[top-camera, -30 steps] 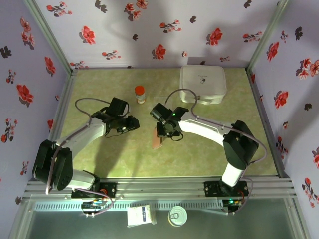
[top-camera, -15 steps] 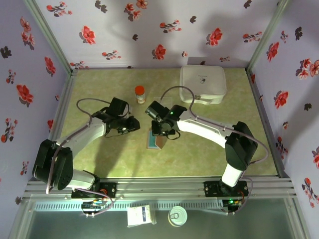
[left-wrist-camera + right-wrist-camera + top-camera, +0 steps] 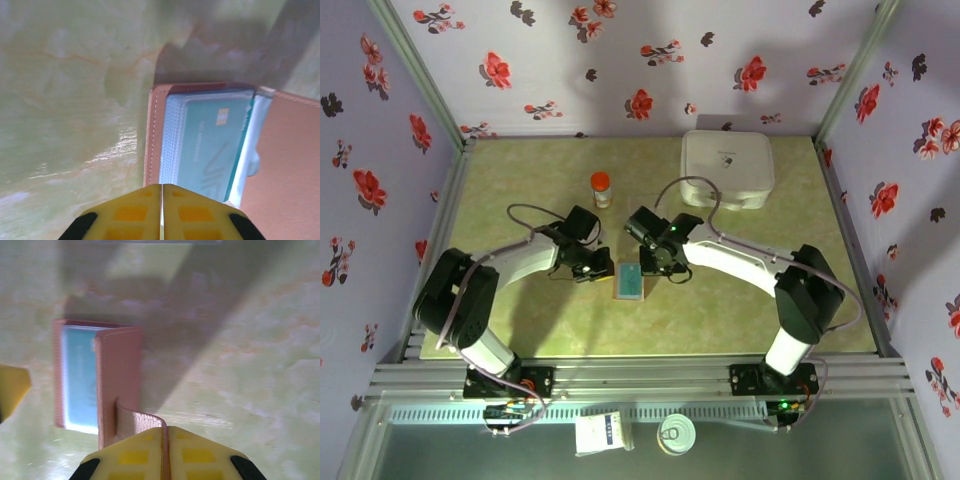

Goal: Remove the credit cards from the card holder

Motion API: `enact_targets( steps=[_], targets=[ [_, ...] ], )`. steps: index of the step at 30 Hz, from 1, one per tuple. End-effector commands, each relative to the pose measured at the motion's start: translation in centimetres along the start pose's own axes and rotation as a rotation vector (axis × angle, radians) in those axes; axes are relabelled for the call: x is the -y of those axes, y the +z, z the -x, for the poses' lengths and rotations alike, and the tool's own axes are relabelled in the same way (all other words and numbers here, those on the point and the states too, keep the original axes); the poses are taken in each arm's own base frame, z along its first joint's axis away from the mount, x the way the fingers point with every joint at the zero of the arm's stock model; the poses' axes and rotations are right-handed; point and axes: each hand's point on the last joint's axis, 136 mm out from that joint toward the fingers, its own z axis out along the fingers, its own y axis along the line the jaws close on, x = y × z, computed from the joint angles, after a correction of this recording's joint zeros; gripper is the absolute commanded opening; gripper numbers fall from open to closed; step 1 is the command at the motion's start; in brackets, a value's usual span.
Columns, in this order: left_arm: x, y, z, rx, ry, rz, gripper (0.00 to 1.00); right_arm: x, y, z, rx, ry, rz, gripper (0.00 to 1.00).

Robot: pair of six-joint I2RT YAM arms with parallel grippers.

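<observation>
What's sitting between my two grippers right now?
The open card holder, with a teal card showing in it, lies on the table between the left gripper and the right gripper. The top view shows this.

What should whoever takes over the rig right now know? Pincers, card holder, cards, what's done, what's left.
Left pincer: shut, holding nothing, tips just short of the card holder.
Right pincer: shut, apparently on the card holder's brown strap, with the cover partly raised.
The card holder lies on the table between the two pincers, open.
A teal credit card sits in the inner pocket. Whether more lie beneath it cannot be told.
Done: holder opened.
Left: draw the cards out.
</observation>
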Motion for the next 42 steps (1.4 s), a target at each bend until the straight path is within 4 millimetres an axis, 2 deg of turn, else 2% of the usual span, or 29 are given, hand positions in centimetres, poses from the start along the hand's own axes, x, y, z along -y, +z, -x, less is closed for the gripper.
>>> enact_targets(
  steps=[1,10,12,17,21,25,29,33,39,42],
  targets=[
    [0.6,0.6,0.2,-0.013,0.000,-0.029,0.07,2.8,0.3,-0.6,-0.006,0.005,-0.071,0.10],
    [1.0,2.2,-0.6,-0.049,-0.012,-0.042,0.04,5.0,3.6,-1.7,-0.049,0.034,-0.112,0.10],
    [0.4,2.5,-0.7,-0.048,-0.021,-0.013,0.03,5.1,4.3,-1.9,-0.061,0.035,-0.119,0.10],
    [-1.0,2.5,-0.8,-0.034,-0.035,0.031,0.02,4.6,5.9,-1.9,-0.065,0.023,-0.096,0.10],
    [-2.4,1.6,-0.8,-0.006,-0.061,0.065,0.01,3.7,7.0,-1.9,-0.075,0.013,-0.067,0.10],
    [-3.6,0.5,-0.9,0.017,-0.095,0.065,0.01,2.2,7.7,-1.4,-0.069,0.005,-0.009,0.09],
    [-4.2,0.7,-1.3,0.005,-0.101,0.064,0.01,2.0,8.2,-1.2,-0.073,-0.007,-0.012,0.09],
    [-4.7,1.3,-1.7,-0.017,-0.109,0.073,0.01,2.9,8.4,-1.4,-0.076,-0.020,-0.057,0.09],
    [-5.7,1.5,-2.1,-0.023,-0.122,0.108,0.00,6.5,8.1,-1.6,-0.073,-0.036,-0.248,0.09],
    [-6.0,1.4,-2.1,-0.023,-0.129,0.113,0.00,7.5,8.2,-1.9,-0.074,-0.040,-0.292,0.09]
  ],
)
